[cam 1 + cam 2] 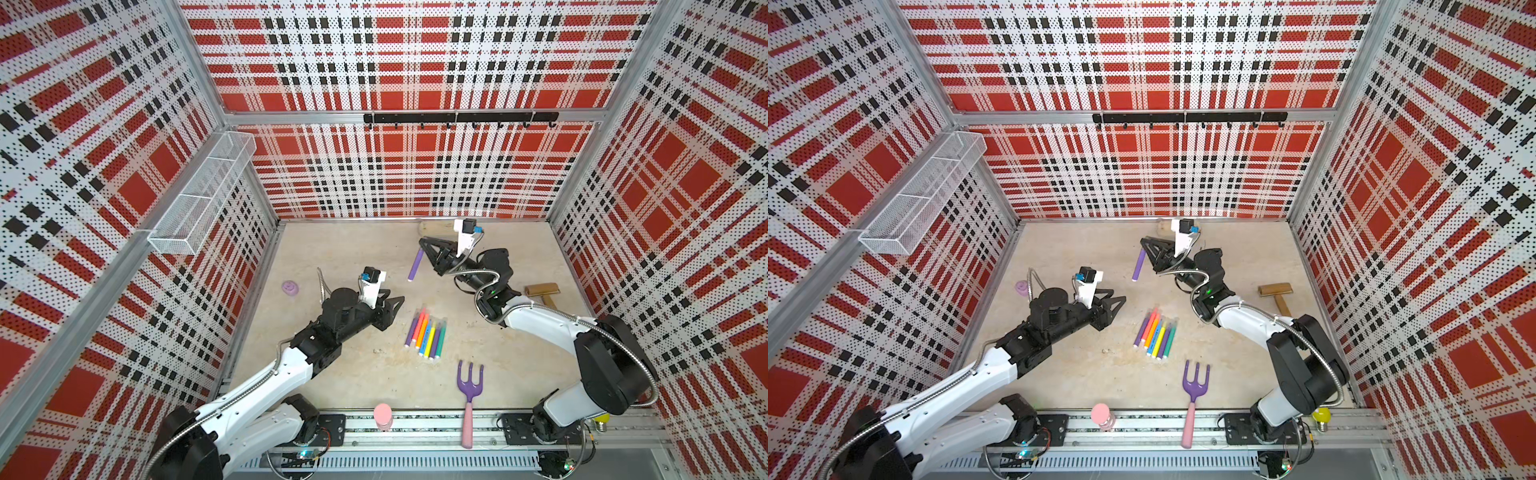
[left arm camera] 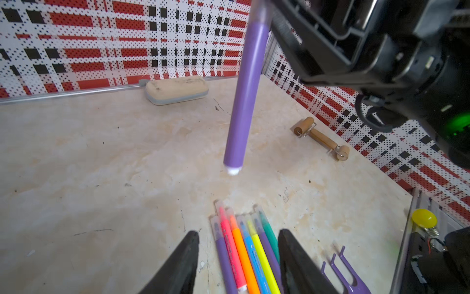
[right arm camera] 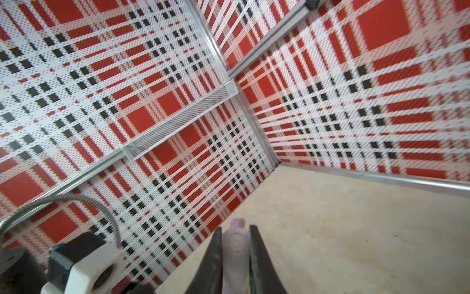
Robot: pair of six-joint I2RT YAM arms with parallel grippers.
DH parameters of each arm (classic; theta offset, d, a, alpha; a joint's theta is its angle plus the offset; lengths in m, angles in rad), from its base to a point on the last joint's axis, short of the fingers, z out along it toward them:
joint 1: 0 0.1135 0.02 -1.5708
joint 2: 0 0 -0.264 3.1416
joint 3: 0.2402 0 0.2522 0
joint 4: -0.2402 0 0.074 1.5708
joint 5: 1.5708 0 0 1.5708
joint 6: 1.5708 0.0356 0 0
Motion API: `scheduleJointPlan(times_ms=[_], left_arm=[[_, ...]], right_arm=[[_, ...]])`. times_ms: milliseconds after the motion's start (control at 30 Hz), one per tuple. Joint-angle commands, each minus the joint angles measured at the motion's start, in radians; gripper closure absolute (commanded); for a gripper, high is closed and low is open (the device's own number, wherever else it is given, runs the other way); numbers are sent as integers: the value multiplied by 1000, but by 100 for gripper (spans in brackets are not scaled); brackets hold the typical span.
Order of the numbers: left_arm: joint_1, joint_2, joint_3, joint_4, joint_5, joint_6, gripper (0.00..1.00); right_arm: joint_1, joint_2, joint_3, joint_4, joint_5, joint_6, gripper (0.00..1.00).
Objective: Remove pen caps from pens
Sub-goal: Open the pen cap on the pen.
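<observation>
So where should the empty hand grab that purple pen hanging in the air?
I'd grab the purple pen's bare barrel low down, coming sideways from the left hand's side. The right hand pinches the clear cap end, so the barrel hangs free.

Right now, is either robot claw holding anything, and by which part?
The right gripper is shut on a purple pen at its clear-capped upper end; the barrel hangs down below it. The left gripper is open and holds nothing.

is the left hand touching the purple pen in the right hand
Apart. In both top views bare table shows between the left hand and the purple pen.
</observation>
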Motion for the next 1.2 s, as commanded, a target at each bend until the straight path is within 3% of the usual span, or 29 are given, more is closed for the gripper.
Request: scheduleJointPlan(times_ms=[0,233,400,533,833,1167], left_arm=[[4,29,54,56,12,57,46],[2,103,102,78,61,62,51],[1,115,99,88,53,49,88],[5,120,98,87,56,46,99],[-3,148,78,87,105,55,100],[-47,205,67,-56,14,49,100]], right_arm=[[29,-12,36,0,-59,-1,100],[75,-9,41,-20,-74,-17,100],[98,-18,43,-70,-32,-71,100],[100,-18,48,-73,-37,-72,100],[70,-28,54,-53,-51,-42,100],[-15,-101,98,-52,-10,-44,100]])
